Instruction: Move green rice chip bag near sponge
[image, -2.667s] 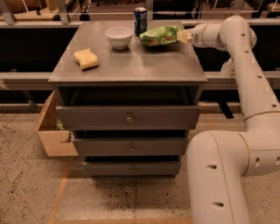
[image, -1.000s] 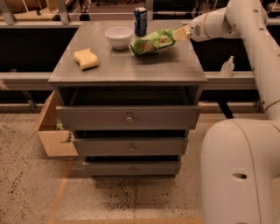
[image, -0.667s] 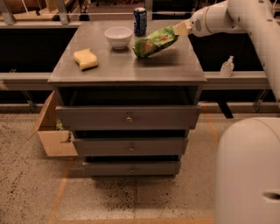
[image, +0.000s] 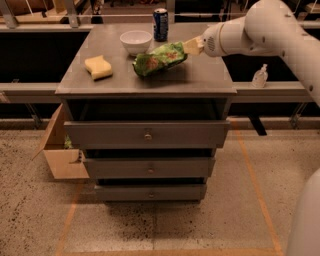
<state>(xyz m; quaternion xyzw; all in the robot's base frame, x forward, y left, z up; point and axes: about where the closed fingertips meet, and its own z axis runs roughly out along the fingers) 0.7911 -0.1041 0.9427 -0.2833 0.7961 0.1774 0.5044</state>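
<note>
a grey metal cabinet stands in the middle of the room, with three drawers stacked below its flat top, each with a small round knob. the floor is speckled beige stone crossed by orange tape lines. an open cardboard box sits on the floor against the cabinet's left side. a grey ledge runs behind, with dark space above it. the light is dim and warm. the gripper hangs over the cabinet's right rear, clamped on the green rice chip bag.
</note>
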